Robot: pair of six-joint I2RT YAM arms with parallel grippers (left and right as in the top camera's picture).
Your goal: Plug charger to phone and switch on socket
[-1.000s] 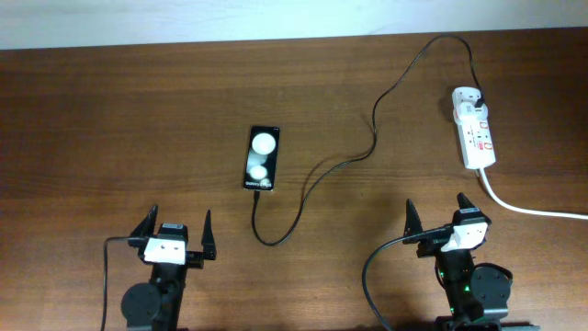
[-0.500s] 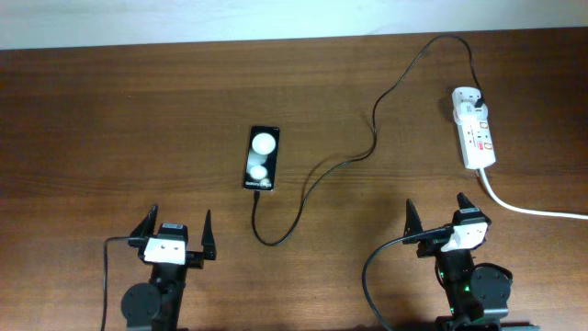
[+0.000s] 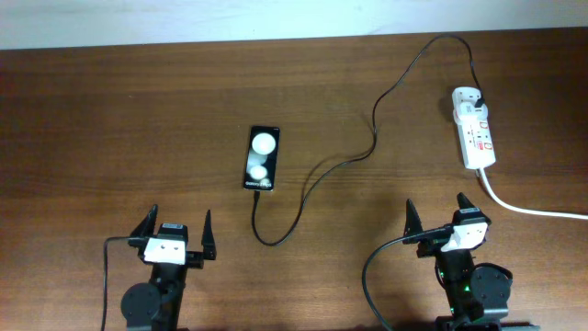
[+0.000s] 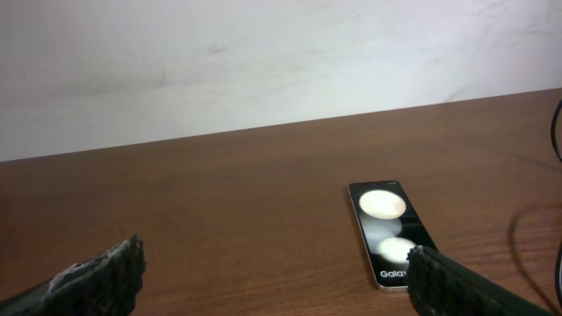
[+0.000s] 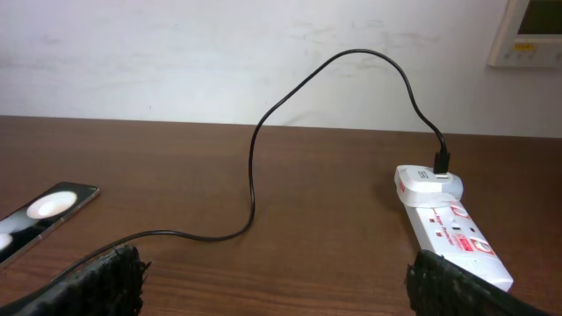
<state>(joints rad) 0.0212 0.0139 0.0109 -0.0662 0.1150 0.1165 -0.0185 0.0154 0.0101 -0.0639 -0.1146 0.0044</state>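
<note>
Standby, nothing gripped.
Left gripper [image 3: 179, 221] and right gripper [image 3: 436, 208] both have their jaws spread wide and empty. Phone [image 3: 261, 159] lies flat ahead of the left gripper, slightly to its right. Socket [image 3: 476, 138] sits ahead-right of the right gripper. Charger [image 5: 252, 175] loops from the socket across to the phone's near edge. Connector tip [image 3: 254, 196] is at the port end, touching or seated, can't tell which. Cable looks thin, limp and light, so it'll flop: pinch right behind the stiff tip. Glossy phone will likely skid under a push, so brace it with the other gripper.
</note>
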